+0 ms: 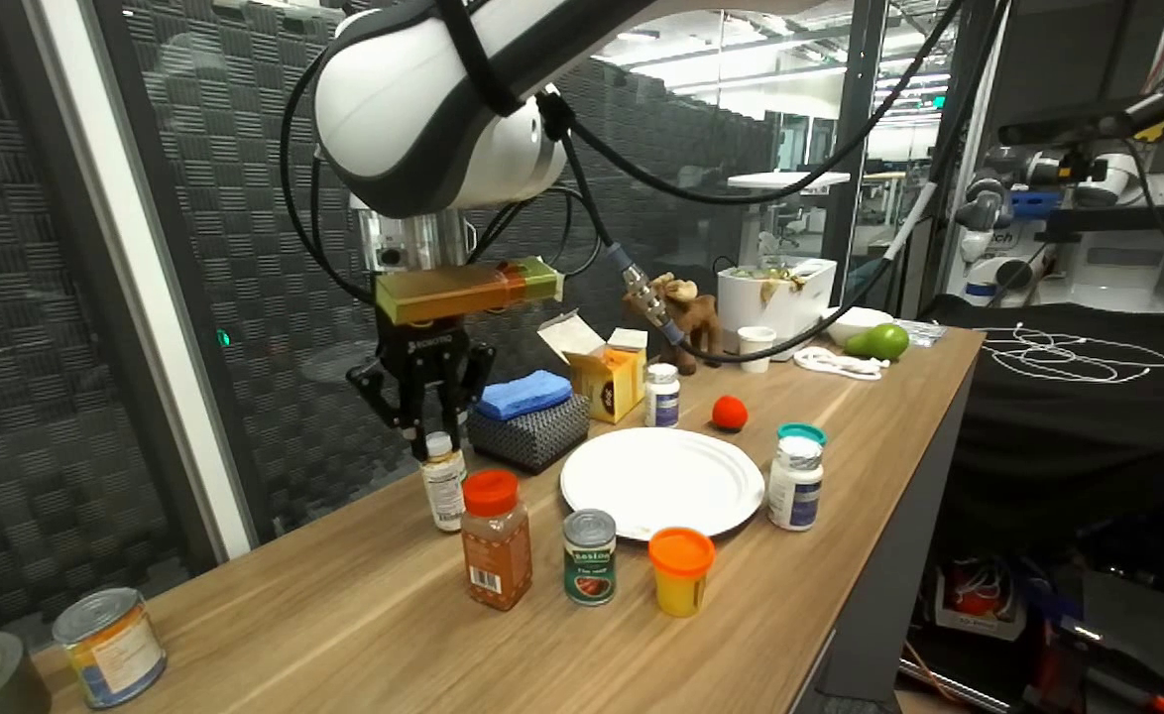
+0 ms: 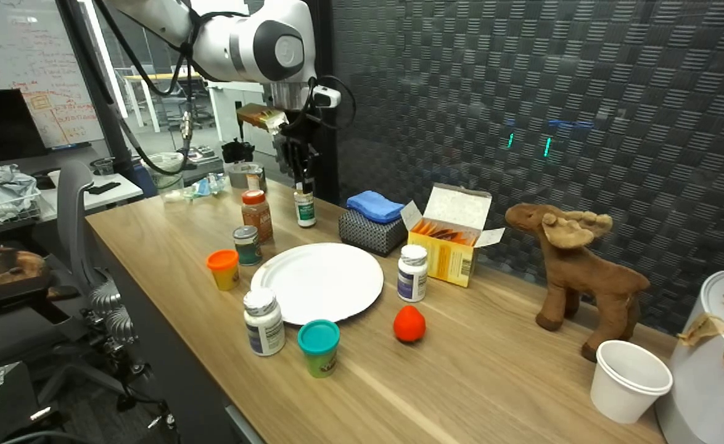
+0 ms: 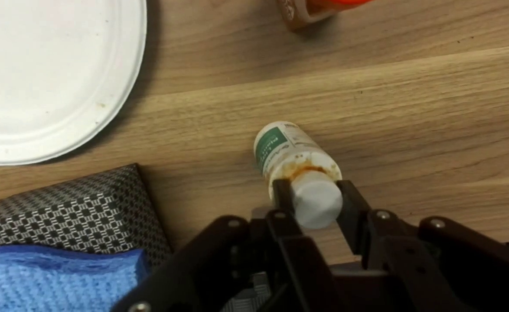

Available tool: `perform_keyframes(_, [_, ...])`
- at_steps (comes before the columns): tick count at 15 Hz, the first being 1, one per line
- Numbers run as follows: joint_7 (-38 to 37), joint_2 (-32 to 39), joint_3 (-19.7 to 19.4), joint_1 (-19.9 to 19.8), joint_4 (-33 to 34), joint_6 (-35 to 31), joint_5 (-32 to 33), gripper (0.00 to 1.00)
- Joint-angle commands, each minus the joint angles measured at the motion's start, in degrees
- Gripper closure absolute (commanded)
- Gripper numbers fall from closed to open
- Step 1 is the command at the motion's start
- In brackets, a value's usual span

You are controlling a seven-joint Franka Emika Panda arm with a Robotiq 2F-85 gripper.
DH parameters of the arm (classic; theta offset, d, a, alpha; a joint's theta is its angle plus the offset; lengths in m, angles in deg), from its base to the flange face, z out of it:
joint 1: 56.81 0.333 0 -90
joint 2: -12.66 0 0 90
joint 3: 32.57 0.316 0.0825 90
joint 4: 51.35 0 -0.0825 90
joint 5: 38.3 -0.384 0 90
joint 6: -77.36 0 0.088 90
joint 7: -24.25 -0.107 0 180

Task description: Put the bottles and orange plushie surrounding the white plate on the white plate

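Here the gripper (image 3: pixel 316 197) holds the green-labelled bottle (image 3: pixel 295 149) by its white cap, one finger on each side, and that bottle stands on the table (image 2: pixel 479 394), near the red-lidded jar (image 2: pixel 257 217) and the patterned box (image 2: pixel 368 235) under the blue cloth (image 2: pixel 374 206), apart from the plate (image 2: pixel 319 280). In both exterior views the green can (image 2: pixel 248 248), the orange-lidded tub (image 2: pixel 224 271), the teal-lidded tub (image 2: pixel 319 351) and a white bottle (image 2: pixel 264 325) stand round the plate on the table, and so does another white bottle (image 2: pixel 412 274) just beside the yellow box (image 2: pixel 448 256), with the plushie (image 2: pixel 409 324) near it, also off the plate.

Three white bottles (image 2: pixel 412 274); one plate (image 2: pixel 319 282).
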Motion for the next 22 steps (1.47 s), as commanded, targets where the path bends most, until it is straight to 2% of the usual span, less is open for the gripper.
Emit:
perform_keyframes(1, [-2.49,-3.09,-1.99,1.96,-0.25,1.09,1.1,0.92])
perform_keyframes(5, [-2.78,-9.58,-2.01,1.57,-4.47,1.78,0.37,0.92])
perform_keyframes(12, [-3.5,-20.58,-2.18,-1.24,-17.21,-1.28,-0.74,0.92])
perform_keyframes(16, [-2.68,-22.69,-2.8,-3.7,-22.21,-1.57,-0.29,0.92])
perform_keyframes(22, [-1.64,-22.8,-3.46,-7.51,-29.96,-7.65,-1.75,0.91])
